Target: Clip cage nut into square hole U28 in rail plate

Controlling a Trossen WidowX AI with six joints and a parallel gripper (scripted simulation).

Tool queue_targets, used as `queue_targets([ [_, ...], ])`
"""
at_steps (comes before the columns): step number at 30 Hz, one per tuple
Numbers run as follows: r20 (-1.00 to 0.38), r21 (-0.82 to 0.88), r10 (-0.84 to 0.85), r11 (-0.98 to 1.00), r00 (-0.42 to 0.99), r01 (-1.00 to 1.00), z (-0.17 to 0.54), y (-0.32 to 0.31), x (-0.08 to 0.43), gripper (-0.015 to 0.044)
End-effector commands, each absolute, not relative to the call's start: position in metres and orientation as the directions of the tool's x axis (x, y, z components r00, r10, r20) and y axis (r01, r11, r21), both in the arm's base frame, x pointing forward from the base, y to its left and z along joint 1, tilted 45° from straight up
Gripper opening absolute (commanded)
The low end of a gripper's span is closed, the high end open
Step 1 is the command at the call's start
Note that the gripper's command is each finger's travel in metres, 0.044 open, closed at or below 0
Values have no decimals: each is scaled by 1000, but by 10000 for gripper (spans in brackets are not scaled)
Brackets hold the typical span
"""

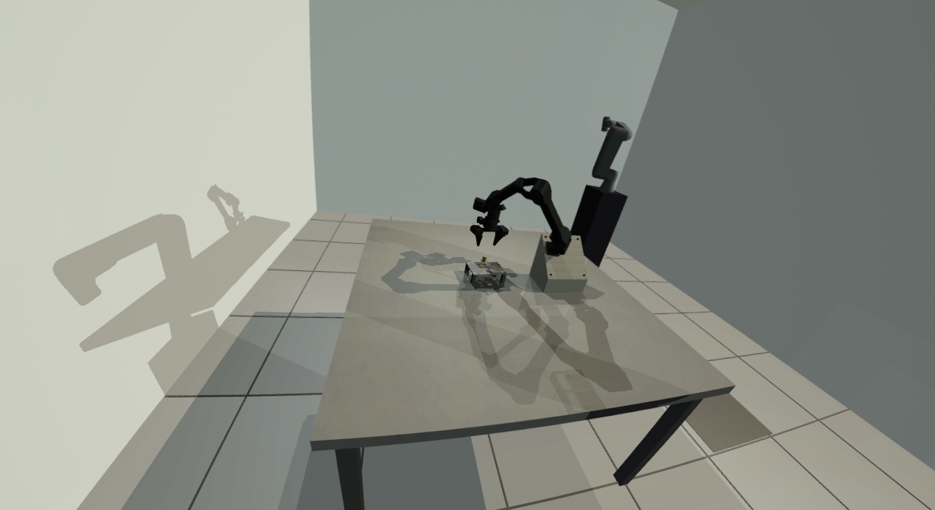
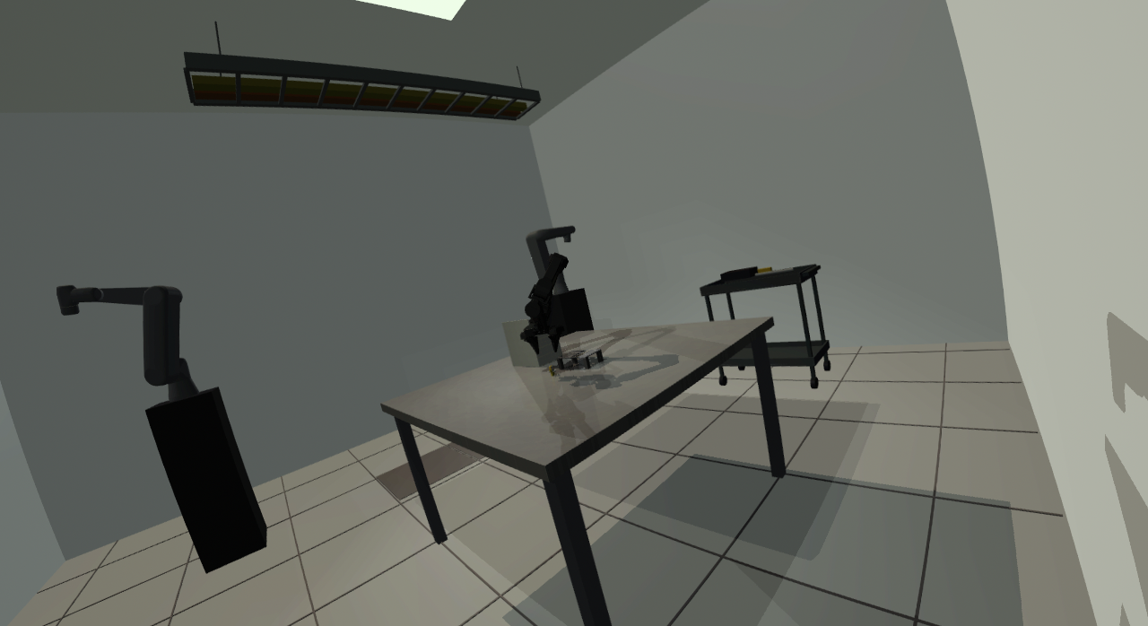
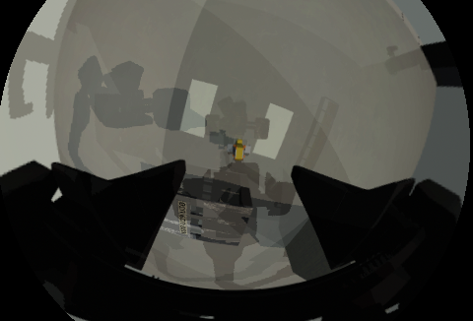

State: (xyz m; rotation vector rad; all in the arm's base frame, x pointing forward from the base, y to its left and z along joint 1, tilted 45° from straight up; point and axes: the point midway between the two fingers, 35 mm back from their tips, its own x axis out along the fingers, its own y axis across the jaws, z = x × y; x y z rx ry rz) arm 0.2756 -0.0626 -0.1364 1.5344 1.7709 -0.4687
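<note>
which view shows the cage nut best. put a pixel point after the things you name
The wrist view: there the cage nut (image 1: 483, 259) (image 2: 552, 370) (image 3: 239, 152) shows its yellow body and orange parts, unobstructed between and beyond the open fingers. The top view gives only a yellow speck behind the rail plate (image 1: 486, 269); the exterior view, a tiny yellowish spot on the table (image 2: 497, 397).

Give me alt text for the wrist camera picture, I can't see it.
Open black gripper with its two fingers spread wide, aimed at a small yellow-and-orange cage nut on a gray table. A rail plate with a small printed label shows between the fingers, partly in shadow.
</note>
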Motion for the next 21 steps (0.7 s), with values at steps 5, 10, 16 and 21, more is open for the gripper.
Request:
queue_targets([
  [5, -712, 161, 700, 224, -44, 961, -137, -54, 272, 335],
  [10, -712, 161, 700, 224, -44, 961, -137, -54, 272, 204],
  [16, -712, 161, 700, 224, -44, 961, -137, -54, 272, 120],
  [21, -712, 161, 700, 224, -44, 961, -137, -54, 272, 120],
])
